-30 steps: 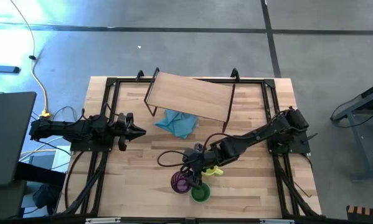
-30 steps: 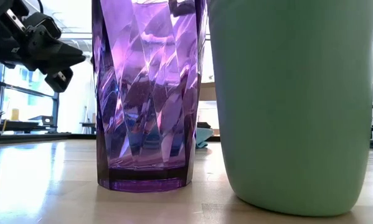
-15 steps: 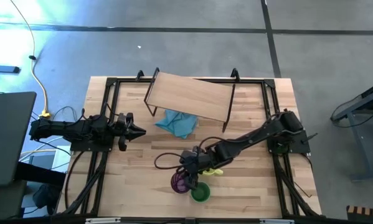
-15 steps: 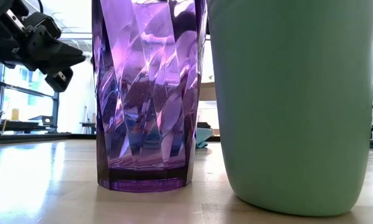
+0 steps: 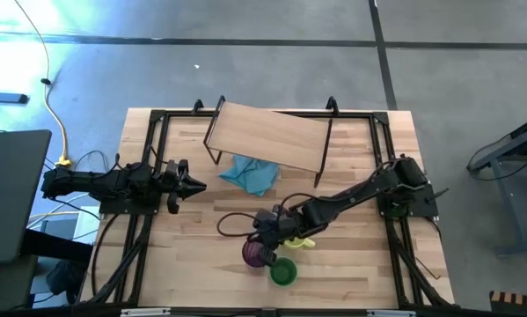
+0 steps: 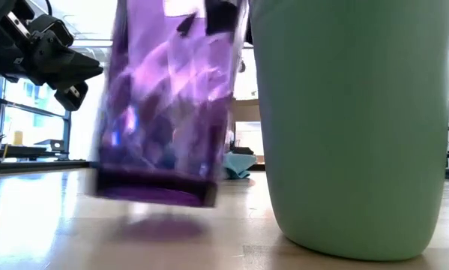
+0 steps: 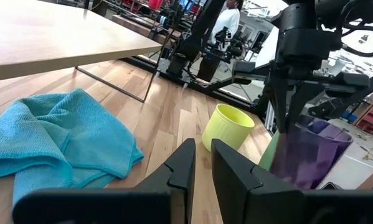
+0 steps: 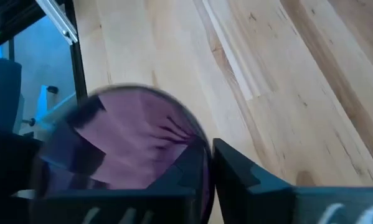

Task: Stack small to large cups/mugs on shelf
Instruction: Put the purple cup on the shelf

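Note:
The purple tumbler (image 5: pixel 253 254) (image 6: pixel 164 97) hangs tilted just above the tabletop near its front edge, with my right gripper (image 5: pixel 266 244) (image 8: pixel 210 163) shut on it. The green cup (image 5: pixel 283 273) (image 6: pixel 355 127) stands on its base beside it, and the yellow mug (image 5: pixel 303 240) (image 7: pixel 226 126) sits just behind. At the far side stands the shelf (image 5: pixel 267 136) on its dark legs, with nothing on top. My left gripper (image 5: pixel 197 185) (image 7: pixel 203 157) waits slightly open at the table's left. My right gripper holds the tumbler by its rim (image 8: pixel 205 149), one finger (image 8: pixel 189 174) inside the cup and the other finger (image 8: pixel 239 169) outside. The fingers slant down onto it from the table's right. The tumbler hangs tilted below them, its base (image 6: pixel 153 193) clear of the table.
A blue cloth (image 5: pixel 250 173) (image 7: pixel 55 137) lies under the shelf's front edge. A dark cable loops (image 5: pixel 232 224) in the air beside my right arm. Black frame rails (image 5: pixel 140 238) run along both table sides. Bare wood lies between the cloth and the cups.
My right gripper has shut on the purple tumbler's rim. The tumbler, which stood upright on the table, is now lifted off it and tipped, its base swung toward the table's left. The green cup has stayed in place.

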